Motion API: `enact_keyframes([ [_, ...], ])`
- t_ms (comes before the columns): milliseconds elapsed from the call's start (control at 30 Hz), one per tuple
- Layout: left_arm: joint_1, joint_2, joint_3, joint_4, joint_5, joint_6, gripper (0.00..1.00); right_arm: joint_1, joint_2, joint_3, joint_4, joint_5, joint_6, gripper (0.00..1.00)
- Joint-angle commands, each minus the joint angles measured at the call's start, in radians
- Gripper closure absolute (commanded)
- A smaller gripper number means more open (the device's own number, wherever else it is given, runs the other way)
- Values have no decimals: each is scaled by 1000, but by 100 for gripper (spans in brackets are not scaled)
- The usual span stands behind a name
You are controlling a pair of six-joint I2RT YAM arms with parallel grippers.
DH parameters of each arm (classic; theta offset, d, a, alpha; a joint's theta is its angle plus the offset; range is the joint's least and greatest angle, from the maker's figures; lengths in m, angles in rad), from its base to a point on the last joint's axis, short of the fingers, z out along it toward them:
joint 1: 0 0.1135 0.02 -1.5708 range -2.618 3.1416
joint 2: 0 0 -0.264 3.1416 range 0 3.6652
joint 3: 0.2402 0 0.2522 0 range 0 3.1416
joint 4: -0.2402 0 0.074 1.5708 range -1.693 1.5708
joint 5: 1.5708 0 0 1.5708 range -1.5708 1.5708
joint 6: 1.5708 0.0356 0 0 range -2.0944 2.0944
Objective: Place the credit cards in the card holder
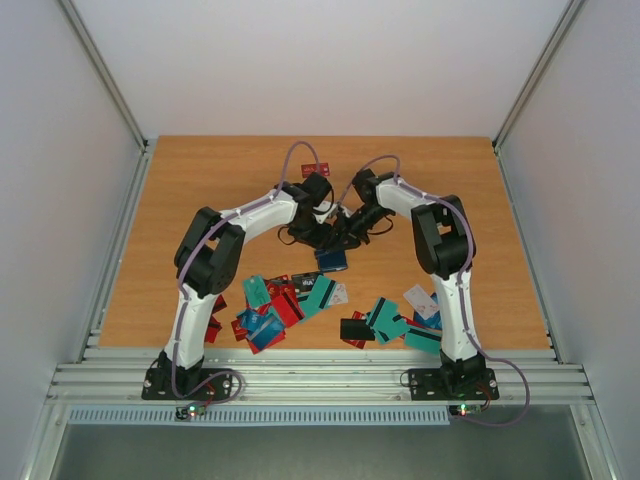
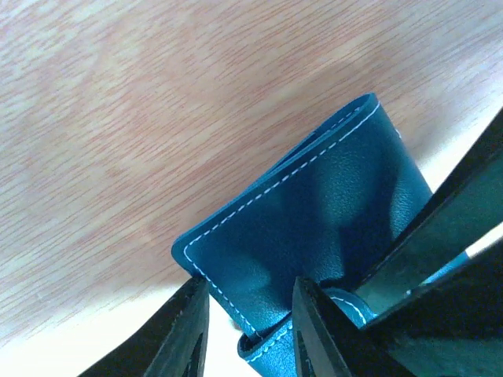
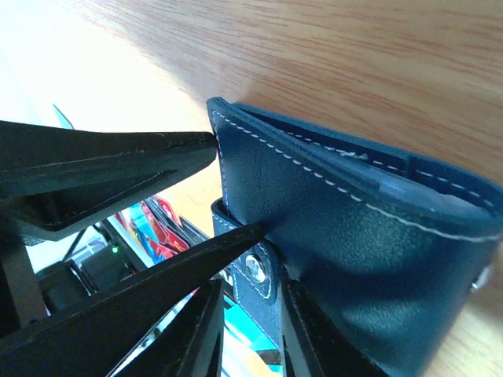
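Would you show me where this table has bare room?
The table is bare in both far corners, flanking the red card, and along both side edges. Crowded: the near edge, strewn with credit cards, and the centre around the card holder.

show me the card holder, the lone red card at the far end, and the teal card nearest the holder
card holder (image 2: 314,212): left wrist view, middle of its stitched cover
lone red card (image 1: 318,169): top view, its middle
teal card (image 1: 322,292): top view, its middle

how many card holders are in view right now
1: the card holder lies near the middle of the table, just beyond the scattered credit cards. No second one shows, though the cards or arms could hide one.
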Motion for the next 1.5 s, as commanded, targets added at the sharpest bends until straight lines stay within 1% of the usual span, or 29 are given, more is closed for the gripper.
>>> enact_keyframes([
  [0,-24,-12,21,-51,-3,-16,67,-6,-86,-17,2,53,12,76],
  [133,-16,-39,48,-62,9,-25,63,-17,-134,-27,-5,72,12,66],
  [333,1,-112,52,-70,21,-43,53,-38,-221,-85,-16,139,-11,51],
  [433,10,-148,48,-86,41,-45,51,-39,-240,-120,-18,186,-25,47],
  [600,35,-198,-7,-104,130,-71,51,-39,-240,-181,-1,215,-28,47],
  [733,53,-207,-75,-98,216,-86,52,-35,-227,-207,19,200,-18,48],
  [900,56,-160,-126,-82,292,-77,52,-29,-198,-211,34,182,-6,49],
  [1067,58,-96,-111,-72,313,-80,52,-26,-159,-214,57,154,10,50],
  [1267,62,-32,-76,-72,324,-64,55,-23,-107,-192,73,110,32,56],
  [1467,74,21,-48,-38,348,-79,60,-23,-52,-153,89,64,66,68],
])
